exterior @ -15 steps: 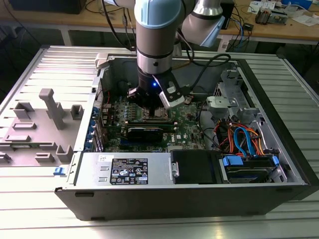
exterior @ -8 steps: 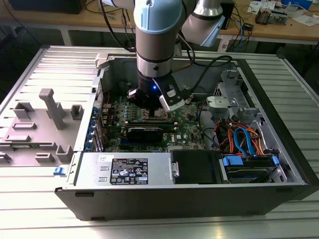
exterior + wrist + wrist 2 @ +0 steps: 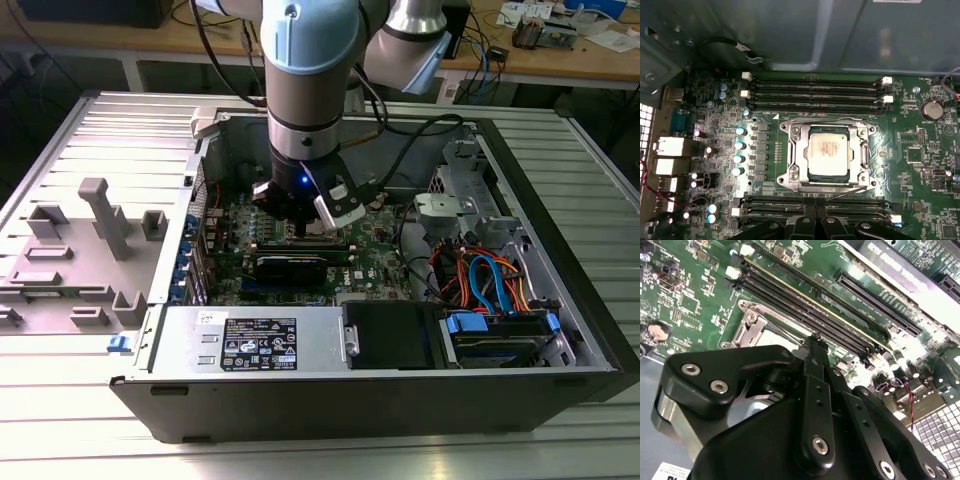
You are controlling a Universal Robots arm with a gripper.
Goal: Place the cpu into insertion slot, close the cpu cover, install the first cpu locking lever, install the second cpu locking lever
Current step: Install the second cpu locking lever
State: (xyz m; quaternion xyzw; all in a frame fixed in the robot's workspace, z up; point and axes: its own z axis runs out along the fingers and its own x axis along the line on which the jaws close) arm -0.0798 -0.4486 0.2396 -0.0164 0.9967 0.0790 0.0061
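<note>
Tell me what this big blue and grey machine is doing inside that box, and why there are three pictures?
That machine is a robot arm. The box is an open computer case lying on a metal table. One picture comes from a camera standing outside. The other two come from cameras riding on the arm near its wrist, so they look closely at the green motherboard. The arm's hand hangs just above that board. In the first wrist view, the cpu, a silver square chip, already sits in the insertion slot, and the cpu cover, a shiny metal frame, lies down around it. Long black memory slots run beside it.
</note>
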